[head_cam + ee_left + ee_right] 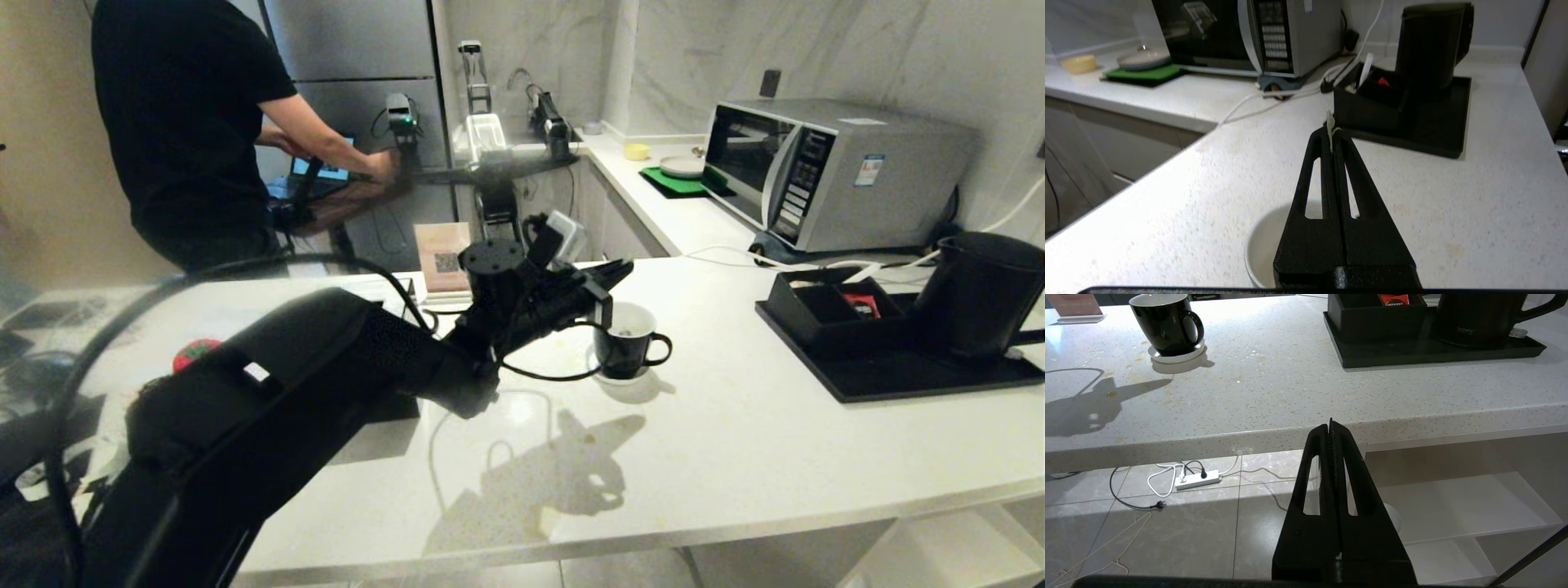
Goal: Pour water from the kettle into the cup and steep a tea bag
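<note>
The left gripper (1332, 136) is held just above the cup (627, 340) — clenched on the tea bag's pale tag (1330, 122). The bag itself cannot be seen. The kettle (980, 294) is kept on a black tray (898, 377), far right. The right gripper (1331, 433) is pressed together, empty, higher than the counter top (1208, 443).

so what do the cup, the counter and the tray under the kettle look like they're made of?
Cup: probably glazed ceramic, glossy black outside with highlights, white inside.
Counter: looks like speckled white stone or quartz composite, polished enough to show reflections and sharp shadows.
Tray: matte black, perhaps plastic or leatherette; cannot tell which.
Kettle: matte black shell, metal or plastic unclear.
</note>
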Controlling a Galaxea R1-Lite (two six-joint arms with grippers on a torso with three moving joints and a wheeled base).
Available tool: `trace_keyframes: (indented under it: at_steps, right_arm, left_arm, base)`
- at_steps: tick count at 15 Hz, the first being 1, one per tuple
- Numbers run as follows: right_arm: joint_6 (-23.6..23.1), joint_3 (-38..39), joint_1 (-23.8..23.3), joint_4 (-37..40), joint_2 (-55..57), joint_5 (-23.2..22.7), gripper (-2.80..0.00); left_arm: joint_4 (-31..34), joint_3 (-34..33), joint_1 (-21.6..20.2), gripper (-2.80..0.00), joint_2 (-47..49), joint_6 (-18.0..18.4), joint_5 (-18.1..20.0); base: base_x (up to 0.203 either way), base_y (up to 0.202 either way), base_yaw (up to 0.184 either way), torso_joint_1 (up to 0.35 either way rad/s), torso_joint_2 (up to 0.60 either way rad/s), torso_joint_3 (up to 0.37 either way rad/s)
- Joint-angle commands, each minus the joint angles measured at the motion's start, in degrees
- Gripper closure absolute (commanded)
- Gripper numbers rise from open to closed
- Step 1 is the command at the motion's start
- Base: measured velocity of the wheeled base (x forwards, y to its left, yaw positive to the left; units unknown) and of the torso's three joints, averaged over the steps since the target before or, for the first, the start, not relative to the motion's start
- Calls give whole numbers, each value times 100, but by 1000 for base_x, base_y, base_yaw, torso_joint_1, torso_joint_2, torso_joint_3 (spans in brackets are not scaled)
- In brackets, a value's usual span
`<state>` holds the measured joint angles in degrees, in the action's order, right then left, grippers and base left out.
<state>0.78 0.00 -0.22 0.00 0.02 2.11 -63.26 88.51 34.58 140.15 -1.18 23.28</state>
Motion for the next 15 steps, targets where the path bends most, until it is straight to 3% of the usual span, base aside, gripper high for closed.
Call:
trace_keyframes:
  at_steps: [1,15]
  right_arm:
    - [1,0,-4,0,-2,0,0]
    - [1,0,-4,0,-2,0,0]
  left_arm:
    - [-46,-79,4,0,215,-5,1]
    - [-3,-19,-11,0,-37,-8,-8]
  base:
    - [0,0,0,0,0,0]
    - [0,0,0,0,0,0]
